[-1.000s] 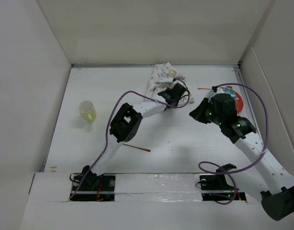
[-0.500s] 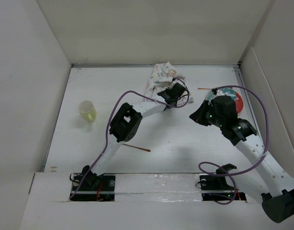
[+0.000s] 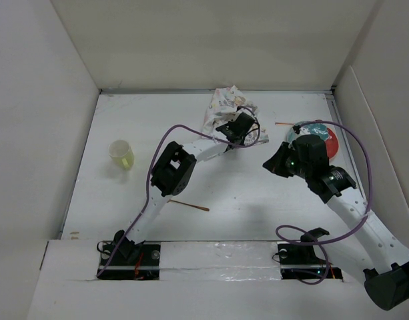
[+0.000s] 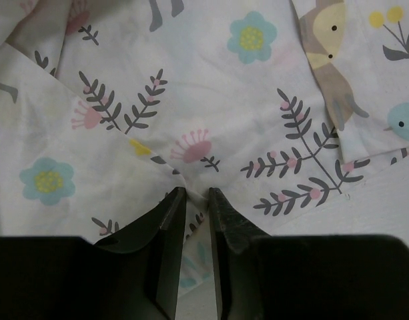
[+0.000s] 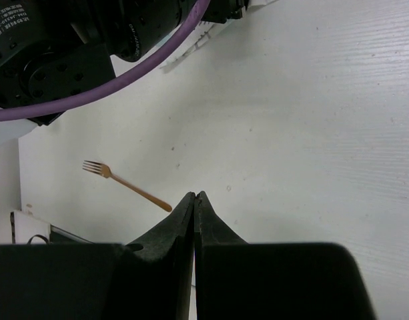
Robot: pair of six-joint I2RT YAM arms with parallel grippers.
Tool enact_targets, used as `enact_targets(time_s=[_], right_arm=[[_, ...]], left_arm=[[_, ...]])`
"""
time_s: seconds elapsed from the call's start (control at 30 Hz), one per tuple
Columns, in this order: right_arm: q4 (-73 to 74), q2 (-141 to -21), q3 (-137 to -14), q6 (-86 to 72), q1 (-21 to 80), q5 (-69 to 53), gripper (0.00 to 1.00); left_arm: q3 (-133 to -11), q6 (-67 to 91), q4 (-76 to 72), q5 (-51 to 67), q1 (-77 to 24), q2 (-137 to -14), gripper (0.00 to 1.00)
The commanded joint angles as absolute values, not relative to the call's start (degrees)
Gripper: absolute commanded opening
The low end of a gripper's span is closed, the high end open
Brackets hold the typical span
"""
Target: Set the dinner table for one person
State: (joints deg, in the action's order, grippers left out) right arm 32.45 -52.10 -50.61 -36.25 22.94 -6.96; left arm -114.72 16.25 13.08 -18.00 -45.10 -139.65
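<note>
The crumpled placemat (image 3: 224, 107), white with woodland animals and leaves, lies at the back middle of the white dinner table (image 3: 157, 120). My left gripper (image 3: 227, 128) is at its near edge. In the left wrist view the jaws (image 4: 196, 193) are closing on a pinched fold of the placemat (image 4: 211, 100). My right gripper (image 3: 271, 160) is shut and empty, hovering over bare tabletop (image 5: 311, 133) right of centre; its tips (image 5: 194, 195) touch each other. A copper fork (image 3: 189, 205) lies near the front middle and also shows in the right wrist view (image 5: 127, 186).
A pale yellow cup (image 3: 122, 155) stands at the left. A red and teal plate (image 3: 324, 139) sits at the back right, partly hidden by my right arm. A thin copper utensil (image 3: 283, 123) lies just left of it. White panel walls border the table.
My left gripper has shifted slightly back and left with the placemat fold. My right gripper has drifted a little toward the front. Nothing else has moved.
</note>
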Motion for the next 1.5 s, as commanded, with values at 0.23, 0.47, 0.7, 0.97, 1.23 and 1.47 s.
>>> enact_targets(time_s=[0.23, 0.47, 0.7, 0.97, 1.23, 1.47], right_arm=[[31.4, -52.1, -50.0, -35.7, 22.9, -8.1, 0.06], [30.7, -53.1, -50.1, -35.5, 22.9, -8.3, 0.07], [30.1, -54.1, -49.8, -35.4, 23.4, -8.9, 0.07], [26.6, -55.5, -49.5, -35.4, 23.4, -4.7, 0.01], [21.7, -70.3, -55.7, -33.6, 23.4, -0.4, 0.0], [25.1, -87.8, -68.8, -31.2, 23.4, 7.0, 0.35]], left_arm=[[-111.4, 17.7, 12.4, -15.6, -44.5, -136.1, 0.23], [-109.4, 17.8, 10.8, -16.0, -44.5, -134.2, 0.11], [-109.4, 17.8, 10.5, -16.0, -44.5, -133.3, 0.01], [-104.2, 19.2, 7.5, -16.4, -43.9, -124.5, 0.0], [-87.1, 21.5, 6.0, -16.0, -40.5, -105.3, 0.0], [-72.9, 22.8, 6.0, -15.6, -34.1, -91.0, 0.0]])
